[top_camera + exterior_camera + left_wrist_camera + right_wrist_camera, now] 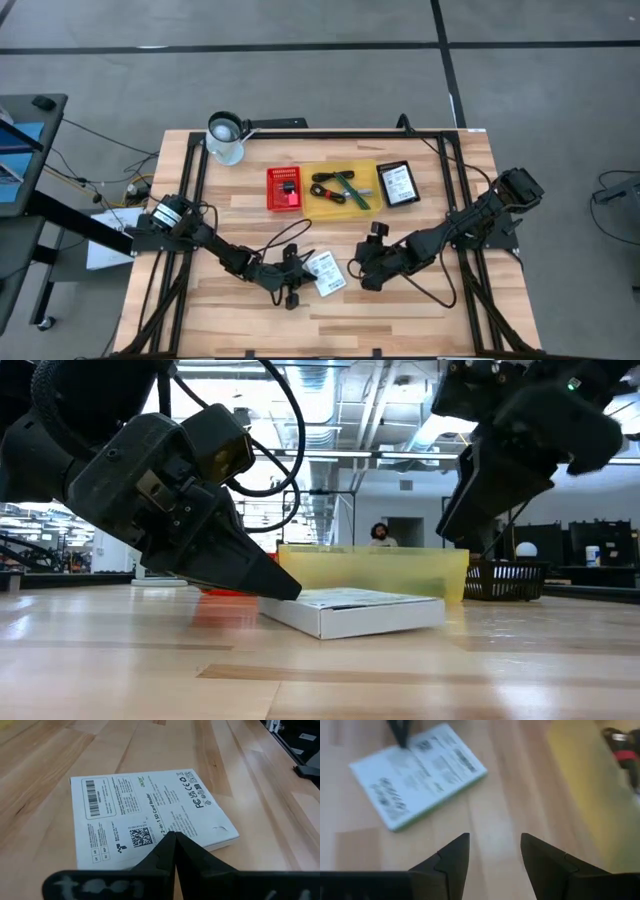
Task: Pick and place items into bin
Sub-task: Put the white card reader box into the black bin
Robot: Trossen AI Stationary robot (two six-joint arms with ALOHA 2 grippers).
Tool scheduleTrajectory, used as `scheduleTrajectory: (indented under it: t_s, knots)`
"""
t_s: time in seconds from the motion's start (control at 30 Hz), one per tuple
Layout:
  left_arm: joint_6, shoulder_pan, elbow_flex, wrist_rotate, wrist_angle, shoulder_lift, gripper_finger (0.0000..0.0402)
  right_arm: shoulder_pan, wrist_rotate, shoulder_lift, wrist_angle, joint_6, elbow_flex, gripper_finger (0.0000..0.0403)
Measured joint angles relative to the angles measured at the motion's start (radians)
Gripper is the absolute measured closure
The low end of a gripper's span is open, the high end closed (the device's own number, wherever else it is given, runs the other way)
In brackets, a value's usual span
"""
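A flat white printed packet (325,272) (150,810) lies flat on the wooden table near its middle. My left gripper (173,837) (303,270), shut, has its tips on the packet. My right gripper (495,840) (366,270) hangs open above bare wood just to the right of the packet (417,772), touching nothing. A coiled black cable with a red bit (328,188) and a slim green stick (352,190) lie inside the yellow bin (312,205) farther back. My left gripper's shut fingertips (167,842) rest on the packet's printed top face (165,822), near the edge on the table's left side (300,600). The fingers slant down from the left. The packet lies flat on the table.
A red basket (284,188) stands left of the yellow bin and a black box with a white label (398,183) right of it. A white mug (226,135) sits at the far left corner. Bare wood lies along the near edge. A person (380,534) shows far behind the table.
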Motion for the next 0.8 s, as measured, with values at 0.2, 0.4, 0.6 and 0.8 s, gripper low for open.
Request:
scheduleTrajectory:
  t_s: [0.2,0.4,0.6,0.8]
  knots:
    - [0.0,-0.004,0.0,-0.002,-0.001,0.0,0.0402,-0.018,-0.153,0.0,0.088,0.0,0.0,0.0211]
    - [0.0,-0.011,0.0,-0.013,-0.001,0.0,0.0402,-0.041,-0.271,0.0,0.152,0.001,0.0,0.0183]
    - [0.0,-0.019,0.0,-0.021,-0.002,0.0,0.0401,-0.086,-0.432,0.045,0.257,0.016,0.003,0.0168]
    - [0.0,-0.025,-0.001,-0.035,-0.002,0.0,0.0402,-0.125,-0.58,0.111,0.347,0.088,0.004,0.0168]
